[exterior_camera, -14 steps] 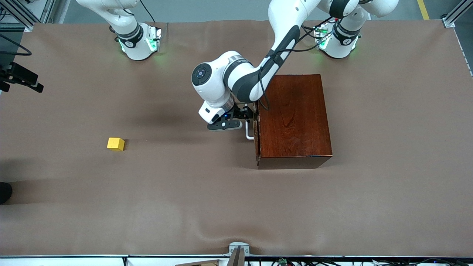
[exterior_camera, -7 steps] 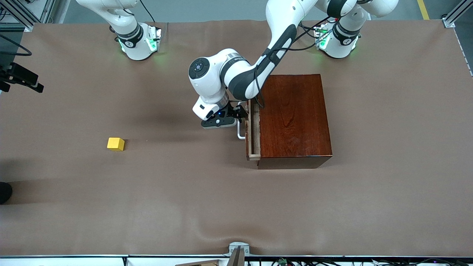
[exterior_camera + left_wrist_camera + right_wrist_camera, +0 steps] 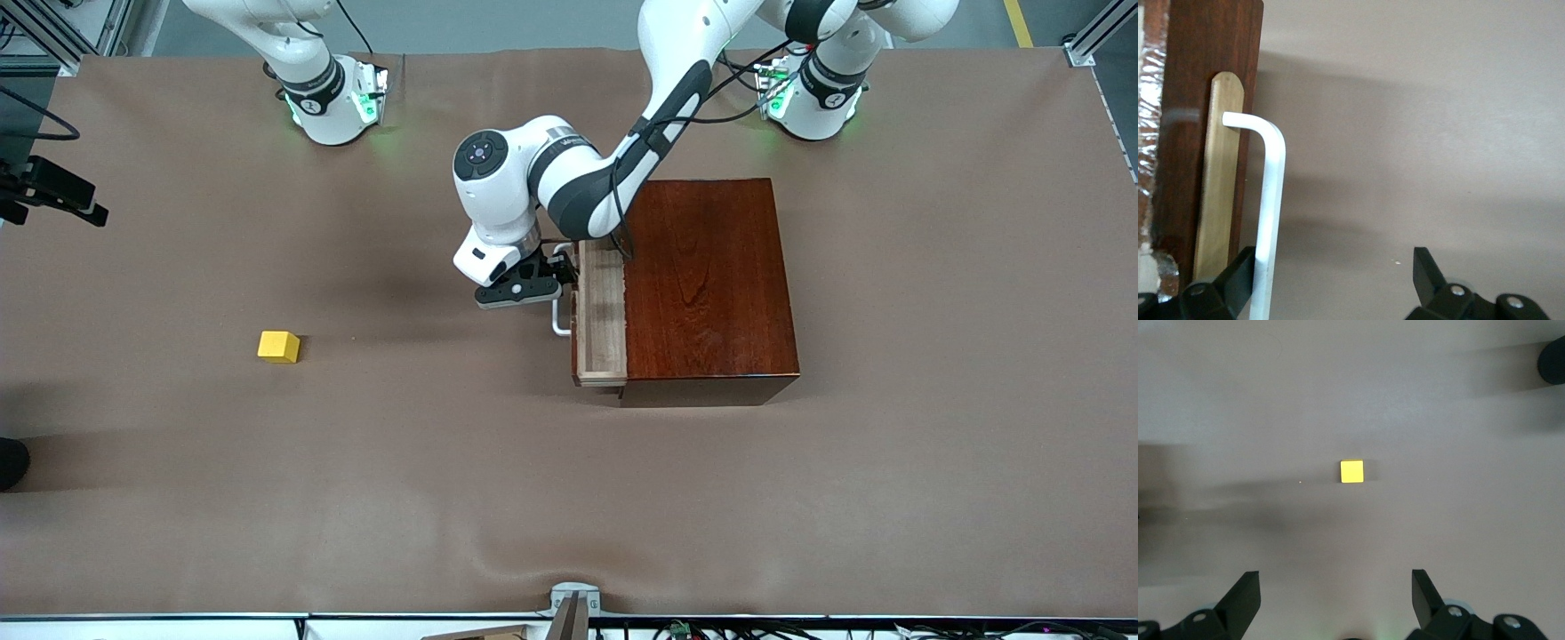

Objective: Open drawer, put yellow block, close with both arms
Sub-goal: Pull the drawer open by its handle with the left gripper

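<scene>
Overhead, we see drawer [image 3: 601, 320] part-out, left gripper [image 3: 1331, 283] jaws apart at handle [image 3: 1271, 200], right gripper [image 3: 1335, 600] spread above yellow block [image 3: 1352, 471].

You had the wooden box [image 3: 707, 289] standing on the desk [image 3: 533, 498] toward the left arm's end, with the drawer [image 3: 601, 311] partly slid out of it toward the right arm's end. The handle [image 3: 558, 318] sat on the drawer's front, and the left gripper [image 3: 556, 276] was at that handle, its jaws apart, one finger touching the bar. The yellow block [image 3: 279, 346] lay on the desk well apart from the box, toward the right arm's end. The right gripper [image 3: 1336, 587] hung over the block, jaws wide.
</scene>
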{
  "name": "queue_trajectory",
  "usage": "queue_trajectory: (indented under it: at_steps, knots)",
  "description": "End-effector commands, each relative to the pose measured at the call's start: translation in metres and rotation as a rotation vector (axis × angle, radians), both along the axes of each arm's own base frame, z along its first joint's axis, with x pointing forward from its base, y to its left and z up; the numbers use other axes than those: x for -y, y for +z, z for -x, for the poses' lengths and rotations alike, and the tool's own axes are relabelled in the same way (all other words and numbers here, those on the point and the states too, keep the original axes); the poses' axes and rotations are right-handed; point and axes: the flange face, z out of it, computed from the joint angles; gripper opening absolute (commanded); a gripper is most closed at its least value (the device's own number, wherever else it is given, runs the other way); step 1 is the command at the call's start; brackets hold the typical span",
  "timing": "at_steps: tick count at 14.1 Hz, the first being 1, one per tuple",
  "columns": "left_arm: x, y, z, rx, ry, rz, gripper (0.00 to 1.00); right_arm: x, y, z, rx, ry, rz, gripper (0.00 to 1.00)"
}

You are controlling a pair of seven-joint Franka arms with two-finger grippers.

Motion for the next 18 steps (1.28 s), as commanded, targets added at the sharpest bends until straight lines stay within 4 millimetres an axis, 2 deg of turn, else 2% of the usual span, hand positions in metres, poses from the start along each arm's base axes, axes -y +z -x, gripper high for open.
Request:
queue_trajectory:
  at_steps: [1, 3, 12, 15, 16, 18]
  knots:
    - [0.018, 0.0, 0.004, 0.02, 0.032, 0.069, 1.0, 0.003, 0.003, 0.001, 0.003, 0.003, -0.013, 1.0]
    - [0.022, 0.007, 0.003, 0.029, 0.053, 0.114, 1.0, 0.001, 0.003, 0.001, 0.002, 0.006, -0.005, 1.0]
    - [0.035, 0.011, 0.006, 0.041, 0.097, 0.201, 1.0, 0.004, 0.003, 0.0, 0.006, 0.0, -0.008, 1.0]
    - [0.031, 0.02, 0.004, 0.044, 0.102, 0.195, 1.0, 0.005, 0.002, 0.0, 0.004, -0.004, -0.011, 1.0]
    - [0.026, 0.032, -0.001, 0.051, 0.109, 0.189, 1.0, 0.006, 0.002, 0.001, 0.003, -0.007, -0.011, 1.0]
    - [0.019, 0.045, -0.001, 0.03, 0.117, 0.157, 1.0, 0.007, 0.002, 0.001, 0.001, -0.007, -0.011, 1.0]
